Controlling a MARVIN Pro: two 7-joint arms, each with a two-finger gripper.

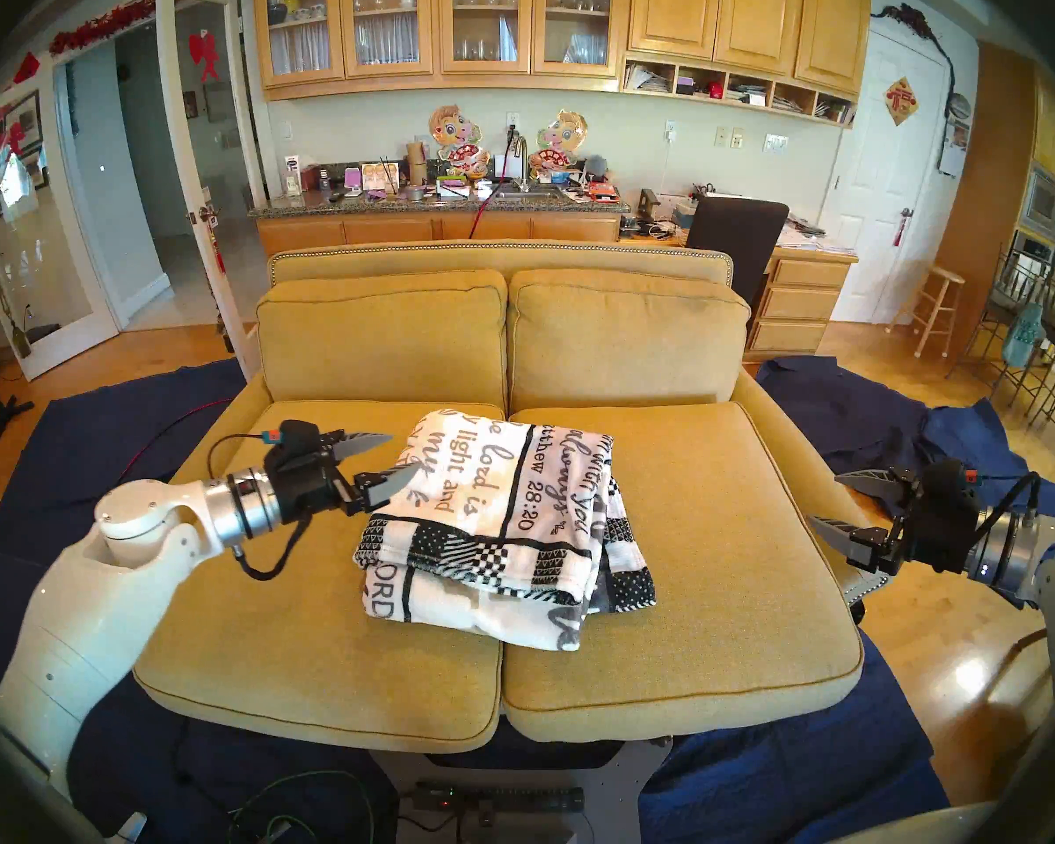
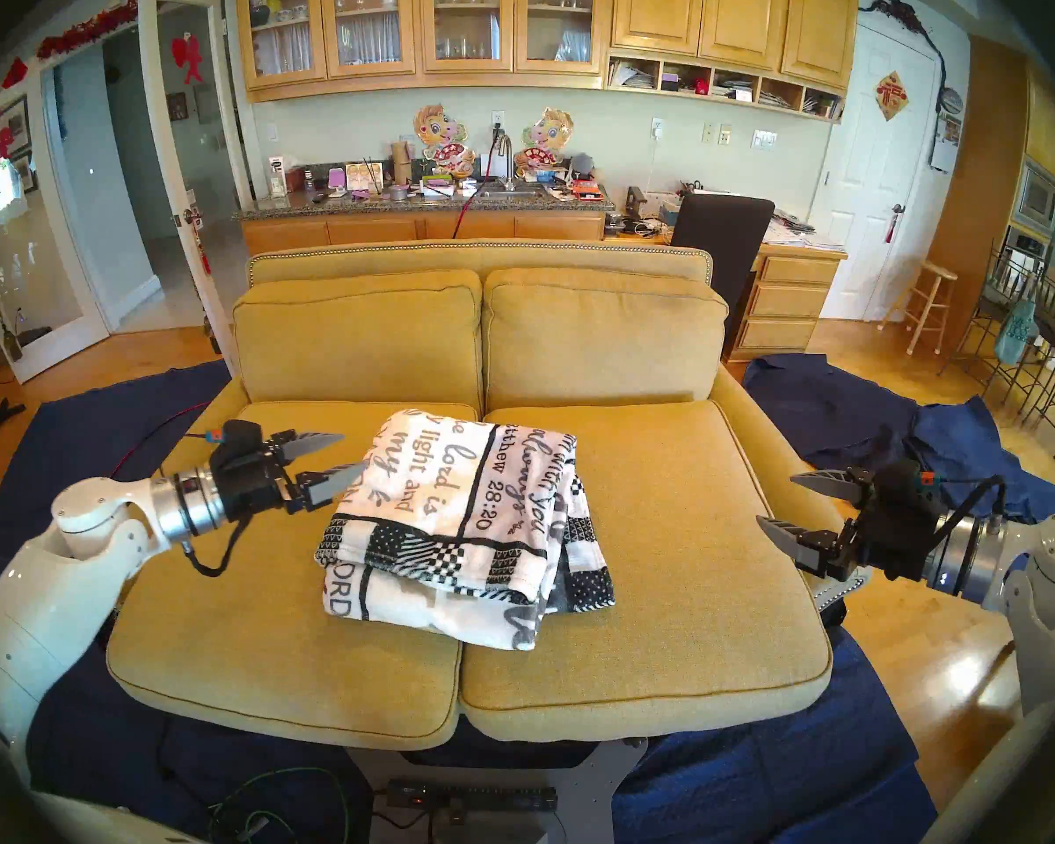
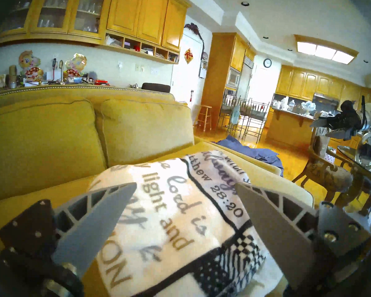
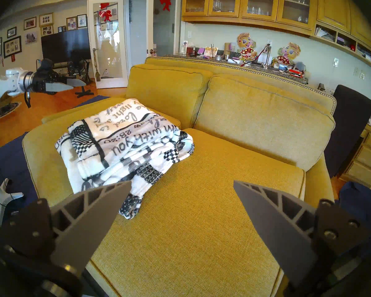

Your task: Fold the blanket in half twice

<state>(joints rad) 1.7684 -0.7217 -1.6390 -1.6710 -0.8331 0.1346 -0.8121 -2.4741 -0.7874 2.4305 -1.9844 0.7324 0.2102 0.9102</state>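
Observation:
The blanket [image 1: 501, 520] [image 2: 464, 520] lies folded into a thick, slightly uneven stack in the middle of the yellow sofa's seat. It is white fleece with black and tan lettering and a checked border. My left gripper [image 1: 404, 454] [image 2: 354, 452] [image 3: 185, 184] stands open at the stack's left edge, with nothing between its fingers. In the left wrist view the blanket [image 3: 169, 225] fills the space below the fingers. My right gripper [image 1: 822, 497] [image 2: 775, 497] [image 4: 182, 182] is open and empty over the sofa's right edge, well clear of the blanket [image 4: 120, 144].
The sofa [image 1: 695, 581] has two seat cushions and two back cushions. Plain navy cloths [image 1: 878, 410] cover the floor on both sides and in front. Cables and a power strip [image 1: 494, 800] lie at the sofa's front. A counter and a black chair [image 1: 738, 234] stand behind.

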